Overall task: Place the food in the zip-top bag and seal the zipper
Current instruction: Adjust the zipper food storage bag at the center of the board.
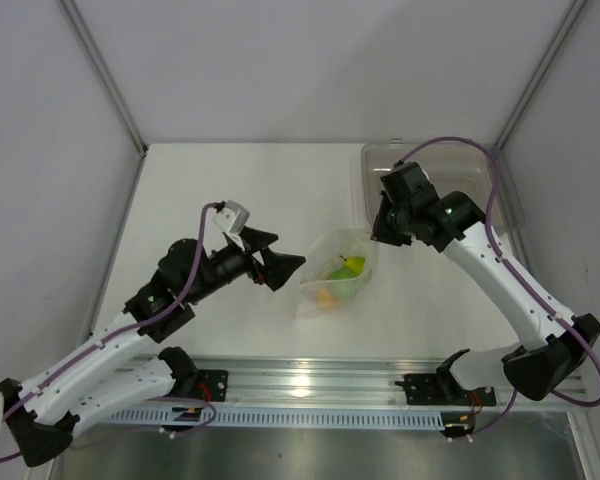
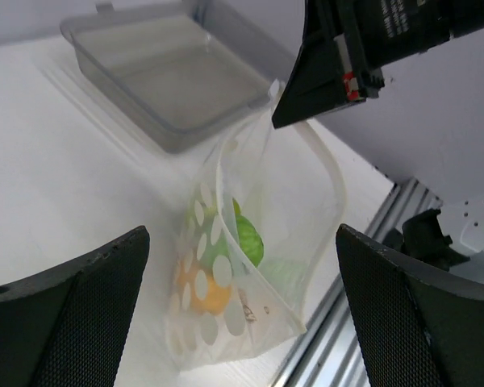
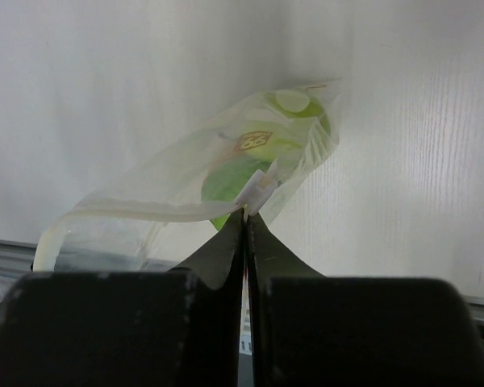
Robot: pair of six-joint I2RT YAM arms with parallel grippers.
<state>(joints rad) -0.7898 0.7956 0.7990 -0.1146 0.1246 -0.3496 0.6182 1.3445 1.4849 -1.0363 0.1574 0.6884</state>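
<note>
Top view first: the zip-top bag (image 1: 336, 278) hangs over the white table (image 1: 230, 190), a bit toward 4 o'clock from the middle. The food (image 1: 344, 268) is already inside, green at the top and orange at the bag's 7 o'clock end. The left gripper (image 1: 290, 250) sits at the bag's 9 o'clock, just beside it and not touching, with its jaws spread wide. The right gripper (image 1: 378, 236) is at the bag's 1 o'clock, right on the upper corner. From up here you can't tell if it's actually pinching anything. The clear tray (image 1: 480, 170) is off at 2 o'clock.

The left wrist view fills in a lot. The bag's mouth gapes open, and the zipper (image 2: 329, 173) curves around it as a pale band that isn't pressed together. The dotted face is toward this camera, with green and orange showing behind the dots. This arm's own fingers (image 2: 73, 314) are at 7 and 5 o'clock of the frame, well apart. The bag lies out ahead in the gap between them, clear of both. The right gripper's tip comes in from 1 o'clock and meets the mouth rim.

The right wrist view settles the grip. Its fingers (image 3: 218, 250) are pressed tight together with the bag's edge caught at the tips. The bag stretches away toward 12 o'clock, and only green shows through the film here.
</note>
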